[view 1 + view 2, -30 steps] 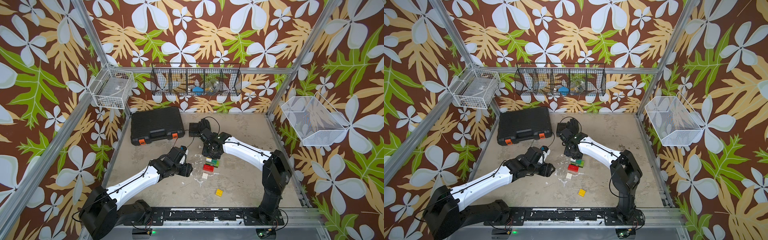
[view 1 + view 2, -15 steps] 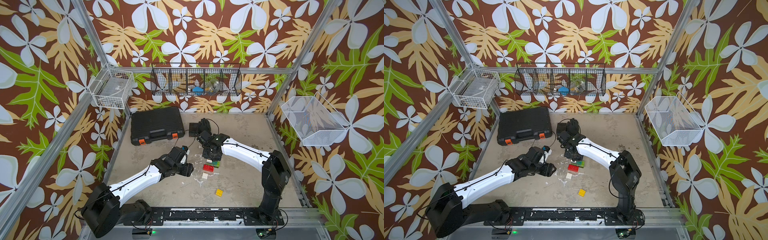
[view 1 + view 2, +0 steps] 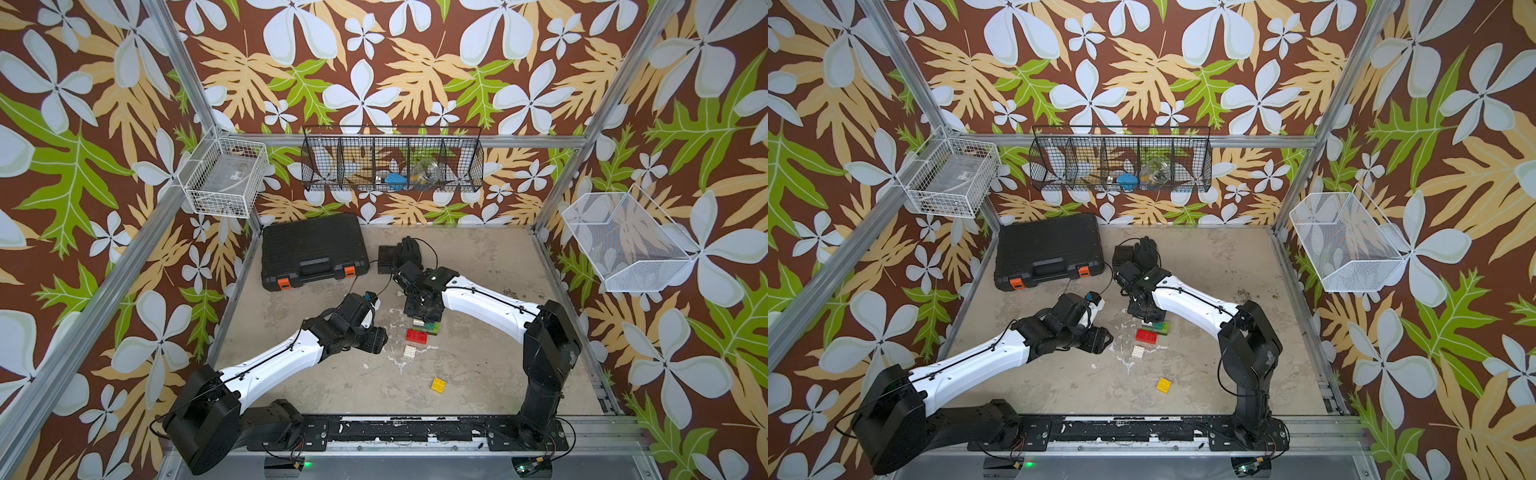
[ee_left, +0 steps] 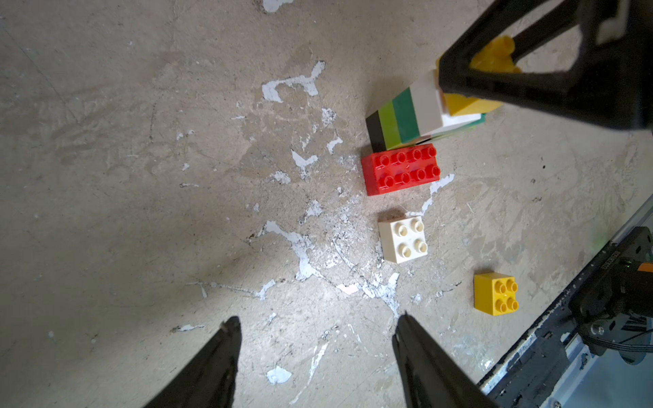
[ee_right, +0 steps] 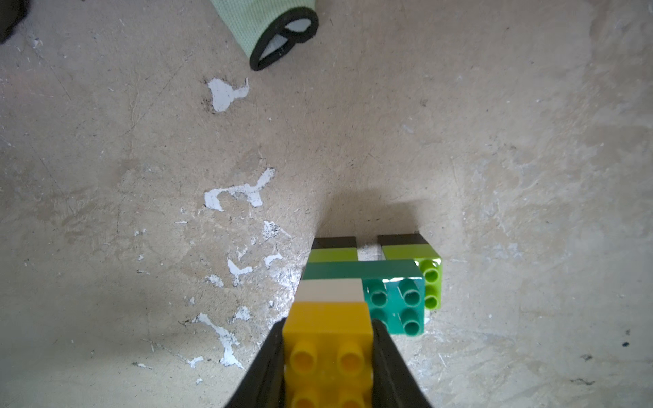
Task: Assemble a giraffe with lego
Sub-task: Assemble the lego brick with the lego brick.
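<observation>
We find the right hand [image 5: 328, 323] closed on the top yellow brick [image 5: 327, 353] of the giraffe [image 4: 410, 116], one finger on each side. The left hand [image 4: 317, 319] hovers above the desk [image 4: 141, 176], jaws apart and holding nothing. The giraffe (black and lime legs, dark green body, white and yellow neck) stands upright near the middle of the desk. Just beside it lies the red brick [image 4: 401, 169], then the white brick [image 4: 403, 240], with the loose yellow brick [image 4: 494, 293] farther out.
</observation>
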`<state>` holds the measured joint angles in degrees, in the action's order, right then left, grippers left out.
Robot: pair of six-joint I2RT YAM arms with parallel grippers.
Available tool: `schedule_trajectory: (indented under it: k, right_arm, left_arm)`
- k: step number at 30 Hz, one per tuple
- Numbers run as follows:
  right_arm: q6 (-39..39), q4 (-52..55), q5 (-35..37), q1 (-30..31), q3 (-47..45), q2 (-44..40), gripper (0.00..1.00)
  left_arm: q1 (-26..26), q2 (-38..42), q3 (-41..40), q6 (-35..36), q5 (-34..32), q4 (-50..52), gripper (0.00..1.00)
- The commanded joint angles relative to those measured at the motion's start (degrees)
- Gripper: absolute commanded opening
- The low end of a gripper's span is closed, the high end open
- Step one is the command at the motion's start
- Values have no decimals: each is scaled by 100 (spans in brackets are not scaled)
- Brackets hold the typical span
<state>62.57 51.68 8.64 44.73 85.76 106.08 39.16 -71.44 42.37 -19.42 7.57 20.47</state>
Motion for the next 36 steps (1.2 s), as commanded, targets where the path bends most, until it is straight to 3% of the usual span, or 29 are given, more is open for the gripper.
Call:
schedule_trajectory:
  k: [1, 13, 27, 36]
  right_arm:
    - [105, 189, -21, 24, 94, -41, 0]
    - [104, 123, 37, 27, -313, -189, 0]
    - [-24, 165, 129, 84, 82, -10, 0]
    - [20, 152, 94, 103, -140, -43, 0]
  left_arm:
    - [-5, 9, 8, 79, -36, 19, 72]
    - [-5, 38, 24, 70, -64, 53, 72]
    - [-5, 37, 8, 96, -59, 89, 72]
    - [-5, 39, 8, 93, -80, 80, 72]
